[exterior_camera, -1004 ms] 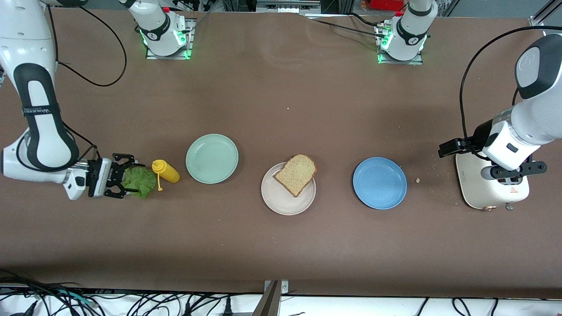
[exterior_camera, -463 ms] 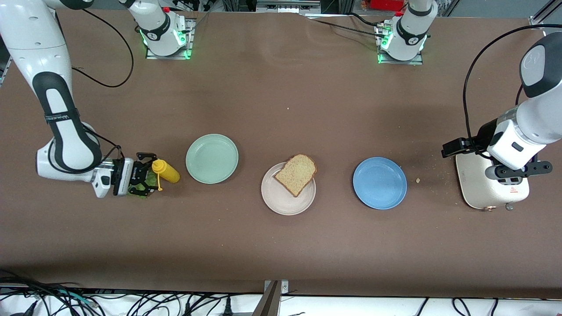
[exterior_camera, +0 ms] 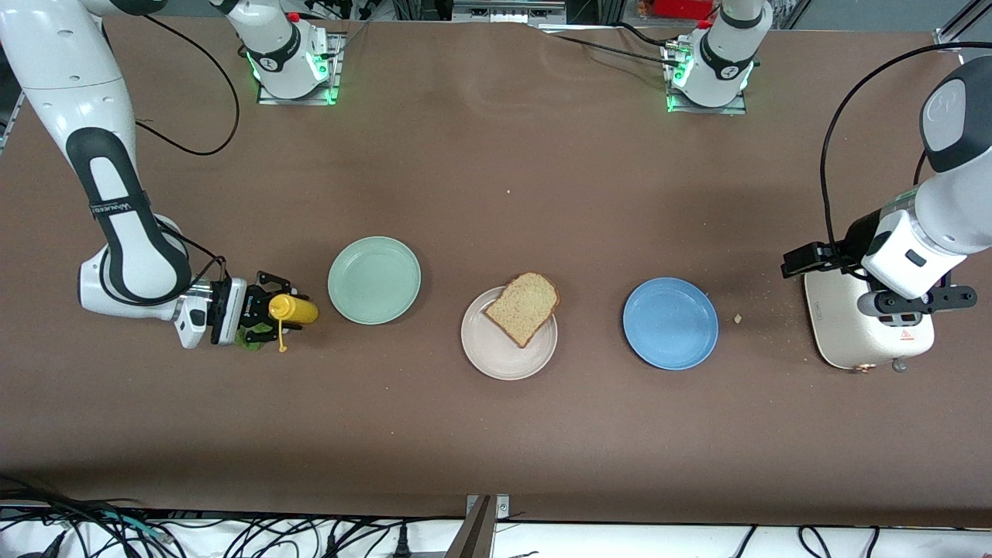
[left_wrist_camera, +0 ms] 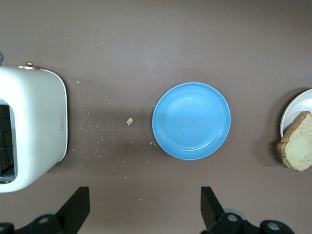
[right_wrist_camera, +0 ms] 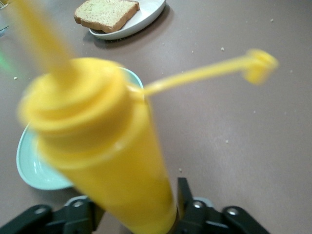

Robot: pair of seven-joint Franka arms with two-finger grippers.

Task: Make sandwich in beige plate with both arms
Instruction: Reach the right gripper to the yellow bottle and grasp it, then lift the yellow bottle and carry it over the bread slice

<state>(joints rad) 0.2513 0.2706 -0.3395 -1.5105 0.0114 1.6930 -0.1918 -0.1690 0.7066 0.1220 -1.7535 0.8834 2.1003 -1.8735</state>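
One slice of brown-crusted bread (exterior_camera: 522,308) lies on the beige plate (exterior_camera: 496,363) at mid-table, overhanging its rim; both also show in the right wrist view as bread (right_wrist_camera: 107,12) and plate (right_wrist_camera: 148,17). The green lettuce leaf (exterior_camera: 252,341) is mostly hidden under my right gripper (exterior_camera: 271,306). That gripper (right_wrist_camera: 139,200) is low at the right arm's end, closing on a yellow squeeze bottle (exterior_camera: 296,308) (right_wrist_camera: 112,146). My left gripper (exterior_camera: 903,306) (left_wrist_camera: 145,207) hangs open with nothing in it over the white toaster (exterior_camera: 852,329). A second bread slice is out of view.
A mint-green plate (exterior_camera: 374,280) sits beside the yellow bottle, toward mid-table. A blue plate (exterior_camera: 670,323) (left_wrist_camera: 191,120) lies between the beige plate and the toaster (left_wrist_camera: 34,131). Crumbs (exterior_camera: 738,318) are scattered between the blue plate and the toaster.
My right gripper slid along the table from the lettuce toward the mint-green plate and began closing around the yellow bottle, which tipped flatter. The left arm hardly moved.
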